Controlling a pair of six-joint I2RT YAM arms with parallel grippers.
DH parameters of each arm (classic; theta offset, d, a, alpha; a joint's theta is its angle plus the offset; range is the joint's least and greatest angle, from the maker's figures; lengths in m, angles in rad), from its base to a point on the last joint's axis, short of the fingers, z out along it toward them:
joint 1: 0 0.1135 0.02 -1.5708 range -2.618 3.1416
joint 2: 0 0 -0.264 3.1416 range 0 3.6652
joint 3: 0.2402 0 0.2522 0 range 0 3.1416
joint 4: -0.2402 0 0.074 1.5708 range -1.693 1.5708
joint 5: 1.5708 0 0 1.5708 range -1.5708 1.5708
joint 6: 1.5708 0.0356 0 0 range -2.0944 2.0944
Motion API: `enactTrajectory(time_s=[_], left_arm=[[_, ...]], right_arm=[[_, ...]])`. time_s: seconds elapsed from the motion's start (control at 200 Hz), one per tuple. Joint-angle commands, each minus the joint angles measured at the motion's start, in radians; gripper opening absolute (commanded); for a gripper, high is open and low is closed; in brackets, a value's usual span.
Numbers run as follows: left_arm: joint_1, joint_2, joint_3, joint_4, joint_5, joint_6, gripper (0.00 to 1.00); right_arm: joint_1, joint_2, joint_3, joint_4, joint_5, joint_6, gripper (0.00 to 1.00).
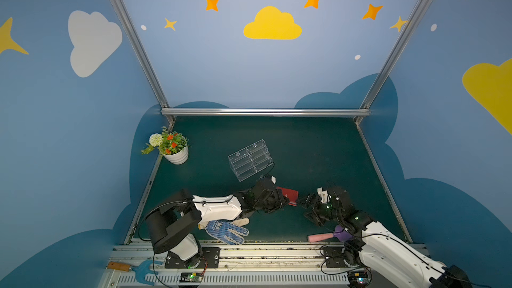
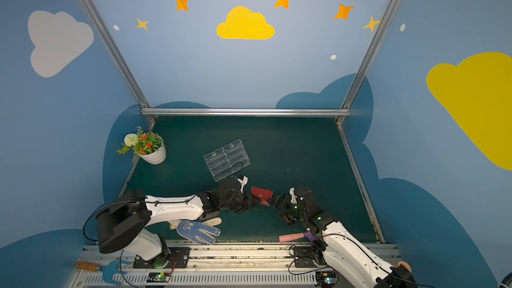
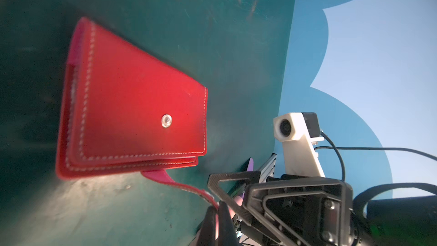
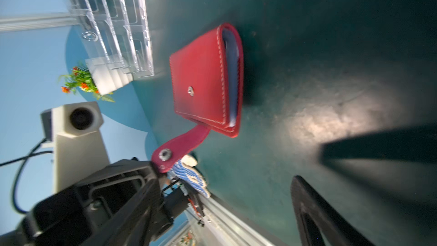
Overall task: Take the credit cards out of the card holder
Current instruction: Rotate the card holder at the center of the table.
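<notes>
The card holder (image 1: pixel 289 193) lies on the table (image 1: pixel 318 148) between the 2 arms, nearer the front than the middle. Its strap (image 4: pixel 182 143) is unsnapped, and the left fingers (image 3: pixel 210 226) are pressed together on the strap's tip, drawing it out from the body. The cover is folded over. Pale blue sleeves (image 4: pixel 230 72) show along 1 open side in the right wrist view, and no credit cards show in any view. The right fingers (image 4: pixel 302 192) stand apart and empty, just beside the card holder on the side away from the left arm.

I judge this to be the opening step, with the clasp undone and nothing drawn out yet. The next move likely calls for the left side to keep the strap pinned or fold the cover back. The right fingers would then come in at the sleeve edge and close on 1 thin card. That is a narrow target, and the light card holder may slide if it is not anchored.

For room, the clear acrylic stand (image 1: pixel 250 159) sits near, just behind the left wrist, so lifting that way is tight. The glove (image 1: pixel 227 231) and a pink-handled tool (image 1: pixel 322 236) lie along the front edge under the arms. The table's far and right parts are open, and the plant pot (image 1: pixel 173 148) is well apart in the far left corner.
</notes>
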Motion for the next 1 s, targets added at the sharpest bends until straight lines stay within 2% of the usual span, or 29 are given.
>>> enactTrajectory(time_s=[0.0, 0.135, 0.315, 0.385, 0.41, 0.586, 0.756, 0.871, 0.996], left_arm=[[-0.027, 0.033, 0.042, 0.064, -0.024, 0.006, 0.04], [-0.047, 0.067, 0.081, 0.084, -0.03, 0.008, 0.04], [-0.05, 0.063, 0.121, 0.12, -0.048, 0.019, 0.04], [-0.05, 0.047, 0.133, 0.118, -0.049, 0.026, 0.04], [-0.05, 0.039, 0.135, 0.119, -0.082, 0.029, 0.04], [-0.034, -0.022, 0.155, 0.074, -0.138, 0.058, 0.04], [0.027, -0.053, 0.165, 0.018, -0.158, 0.039, 0.04], [0.069, -0.043, 0.167, 0.008, -0.16, 0.023, 0.04], [0.099, -0.02, 0.172, 0.023, -0.142, 0.006, 0.04]], right_arm=[[0.024, -0.003, -0.016, 0.08, 0.006, 0.107, 0.84], [0.059, 0.04, -0.012, 0.137, 0.012, 0.121, 0.84], [0.075, 0.057, -0.009, 0.118, 0.064, 0.145, 0.83], [0.073, 0.041, 0.019, 0.068, 0.108, 0.115, 0.82], [0.069, 0.036, 0.031, 0.042, 0.118, 0.102, 0.81], [-0.046, 0.021, 0.104, -0.047, 0.075, 0.016, 0.82], [-0.177, 0.018, 0.182, -0.134, 0.027, -0.079, 0.86], [-0.225, 0.051, 0.243, -0.168, 0.0, -0.151, 0.88], [-0.231, 0.114, 0.305, -0.216, -0.031, -0.239, 0.88]])
